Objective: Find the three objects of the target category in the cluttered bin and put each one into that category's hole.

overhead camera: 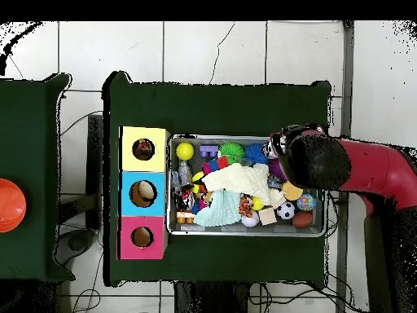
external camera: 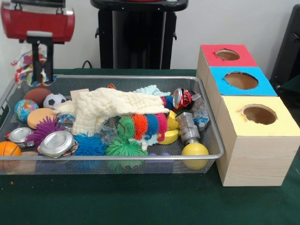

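My gripper (external camera: 42, 78) hangs over the near left part of the wire mesh bin (external camera: 117, 158). It is shut on a limp piece (external camera: 22, 68) speckled red, yellow, blue and white, held above the rim. In the overhead view the arm's head (overhead camera: 313, 160) covers the gripper at the bin's (overhead camera: 244, 232) right end. The yellow-topped box's hole (external camera: 259, 114) is at the near right, outside the bin; in the overhead view it (overhead camera: 143, 149) is at the left. No other speckled piece shows; the clutter may hide them.
A cream cloth (external camera: 112, 107) lies across the bin's middle and a mint cloth (external camera: 152, 90) behind it. Spiky balls (external camera: 124, 147), smooth balls, tin lids (external camera: 57, 143) and cans (external camera: 183, 98) fill the bin. Blue-topped (external camera: 241, 80) and red-topped (external camera: 227, 55) boxes stand behind the yellow one.
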